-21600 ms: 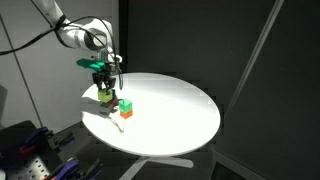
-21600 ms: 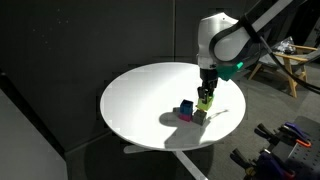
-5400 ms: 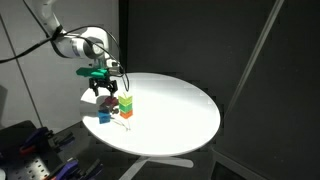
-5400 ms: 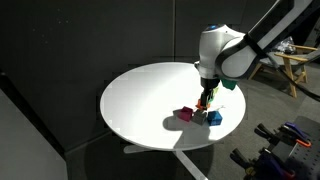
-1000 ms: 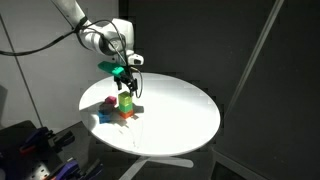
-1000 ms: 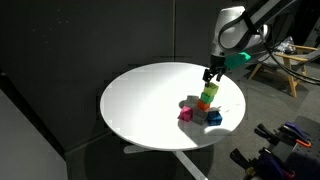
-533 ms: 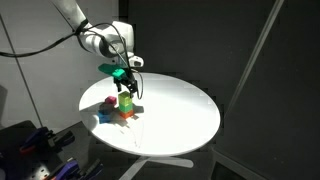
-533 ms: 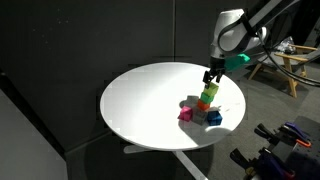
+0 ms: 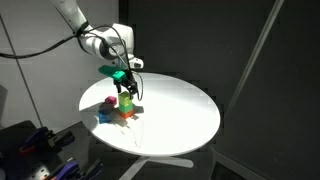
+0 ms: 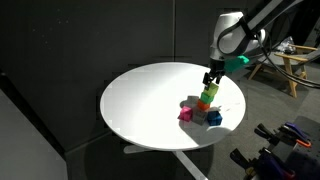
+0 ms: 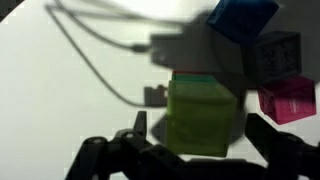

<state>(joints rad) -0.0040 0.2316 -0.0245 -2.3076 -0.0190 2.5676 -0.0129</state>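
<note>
A small stack of blocks [image 9: 127,101] [image 10: 206,97] stands near the edge of the round white table [image 9: 185,115] [image 10: 140,100], with a lime green block [image 11: 203,115] on top and an orange one at the bottom. My gripper [image 9: 125,82] [image 10: 211,79] [image 11: 200,145] hangs just above the stack, open and empty. In the wrist view its dark fingers [image 11: 140,130] flank the lime block from above. Around the stack's foot lie a magenta block [image 9: 108,103] [image 10: 185,115] [image 11: 290,100], a blue block [image 10: 214,117] [image 11: 245,18] and a grey block [image 11: 277,50].
The blocks sit close to the table's rim. Dark and grey wall panels stand on some sides of the table. Dark equipment [image 9: 25,140] stands below the table on the gripper's side in an exterior view, and a wooden frame [image 10: 290,65] stands behind the arm.
Over the last second nothing has visibly moved. Some seconds earlier the gripper was off to one side; now it stands above the stack.
</note>
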